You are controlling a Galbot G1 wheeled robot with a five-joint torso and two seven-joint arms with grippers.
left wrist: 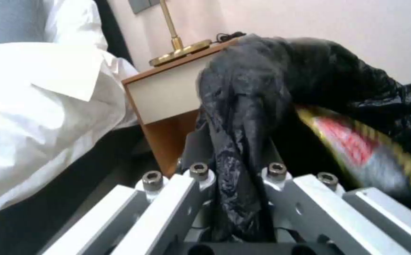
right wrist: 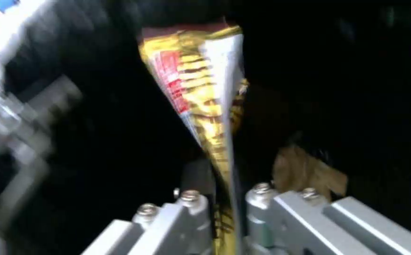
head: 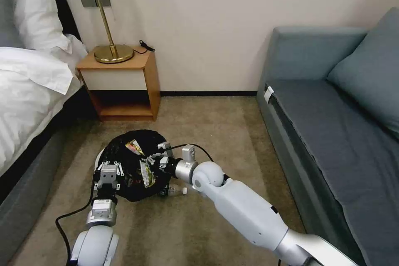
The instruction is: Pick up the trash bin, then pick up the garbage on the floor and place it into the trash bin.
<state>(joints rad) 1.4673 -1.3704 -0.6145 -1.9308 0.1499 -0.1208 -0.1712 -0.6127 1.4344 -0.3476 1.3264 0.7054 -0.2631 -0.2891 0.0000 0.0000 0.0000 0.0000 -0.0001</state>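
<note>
While the trash bin (head: 124, 162) is held above the carpet near the nightstand (head: 120, 83), its bag rim pinched in the left gripper (head: 109, 173), the right gripper (right wrist: 224, 198), clamped on the snack wrapper (right wrist: 200, 95), should release well inside.

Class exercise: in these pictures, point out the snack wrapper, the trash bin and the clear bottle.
snack wrapper (right wrist: 200, 92): right wrist view, its printed yellow-and-red face.
trash bin (head: 124, 153): head view, black bag lining near the rim.
clear bottle (head: 176, 191): head view, its body on the carpet.
</note>
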